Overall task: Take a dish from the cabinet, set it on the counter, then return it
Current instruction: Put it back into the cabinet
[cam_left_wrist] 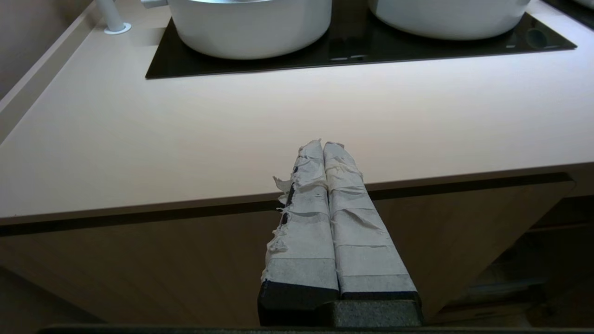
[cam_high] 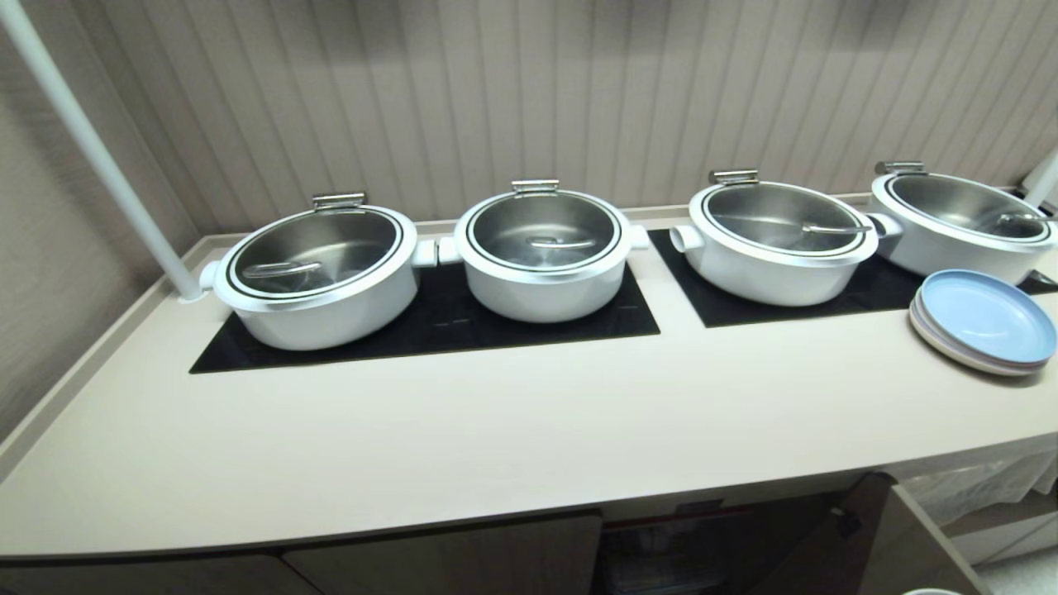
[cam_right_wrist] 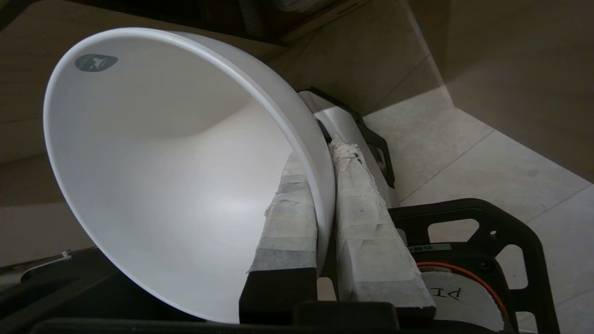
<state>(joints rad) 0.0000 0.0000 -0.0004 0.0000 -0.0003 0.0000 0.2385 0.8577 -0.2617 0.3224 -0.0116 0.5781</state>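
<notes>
The counter carries four white lidded pots on black glass panels, plus stacked plates.

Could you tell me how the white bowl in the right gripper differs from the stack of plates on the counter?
The white bowl is deep with flaring walls; the plates are flat and shallow. The bowl is tilted, its wall pinched by the right gripper; the plates rest level on the counter. The bowl is single and white; the plates are stacked, the top one pastel blue. Both are round.
</notes>
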